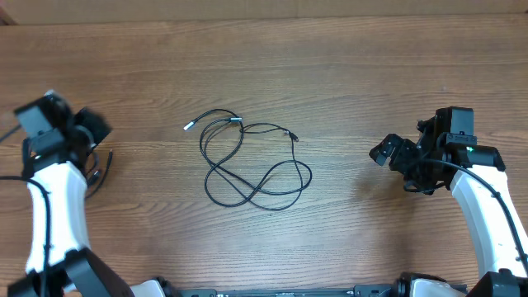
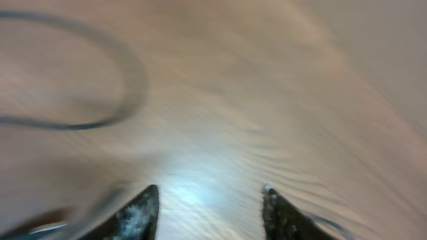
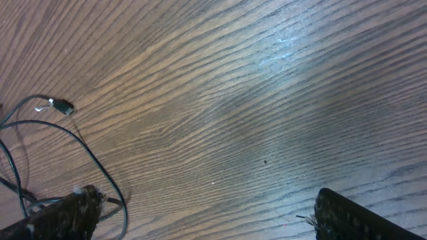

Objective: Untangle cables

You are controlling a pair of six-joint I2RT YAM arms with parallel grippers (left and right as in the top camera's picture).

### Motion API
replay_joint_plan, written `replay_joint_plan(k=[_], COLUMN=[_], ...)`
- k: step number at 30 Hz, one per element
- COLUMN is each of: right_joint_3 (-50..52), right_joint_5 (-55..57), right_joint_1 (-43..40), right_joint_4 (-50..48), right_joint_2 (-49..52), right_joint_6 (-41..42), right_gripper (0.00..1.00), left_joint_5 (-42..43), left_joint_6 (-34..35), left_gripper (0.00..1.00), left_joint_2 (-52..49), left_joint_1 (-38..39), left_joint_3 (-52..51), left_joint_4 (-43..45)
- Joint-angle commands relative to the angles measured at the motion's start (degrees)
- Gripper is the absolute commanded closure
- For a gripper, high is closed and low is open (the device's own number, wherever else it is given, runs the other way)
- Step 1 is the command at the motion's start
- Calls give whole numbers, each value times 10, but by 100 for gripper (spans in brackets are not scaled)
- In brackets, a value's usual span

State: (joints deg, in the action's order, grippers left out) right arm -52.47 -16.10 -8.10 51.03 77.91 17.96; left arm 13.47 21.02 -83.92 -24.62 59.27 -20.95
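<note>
The cables (image 1: 247, 161) are thin black cords lying in loose overlapping loops at the middle of the wooden table, with silver-tipped plug ends at the upper left (image 1: 188, 126) and a small plug at the right (image 1: 292, 134). My left gripper (image 1: 92, 130) is at the far left, well away from them; in the blurred left wrist view its fingers (image 2: 210, 193) are open and empty. My right gripper (image 1: 383, 153) is to the right of the cables, open and empty (image 3: 203, 200). The right wrist view shows a cable loop (image 3: 90, 155) and a plug (image 3: 61, 105) near its left finger.
The wooden table (image 1: 346, 74) fills the view. A thicker black arm cable (image 1: 101, 172) hangs beside the left arm. A blurred dark cord loop (image 2: 130, 87) shows in the left wrist view; I cannot tell which cable it is.
</note>
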Motion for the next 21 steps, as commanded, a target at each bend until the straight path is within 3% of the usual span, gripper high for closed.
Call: replay_joint_plan(k=[1,11,21], right_joint_3=[0,0,0], right_joint_5=[-1,-1,-1], right_joint_1=[4,4,4], right_joint_4=[-3,-3,-2], right_joint_2=[3,3,3], right_joint_6=[0,0,0], right_gripper=[0,0,0], left_joint_5=[94,82,6], left_joint_6=[-58,-209,-294], left_gripper=[46,27,28], left_joint_2=[10,-27,-127], left_joint_1=[66,319,494], left_joint_3=[5,5,5], left_joint_4=[-12,-35,-37])
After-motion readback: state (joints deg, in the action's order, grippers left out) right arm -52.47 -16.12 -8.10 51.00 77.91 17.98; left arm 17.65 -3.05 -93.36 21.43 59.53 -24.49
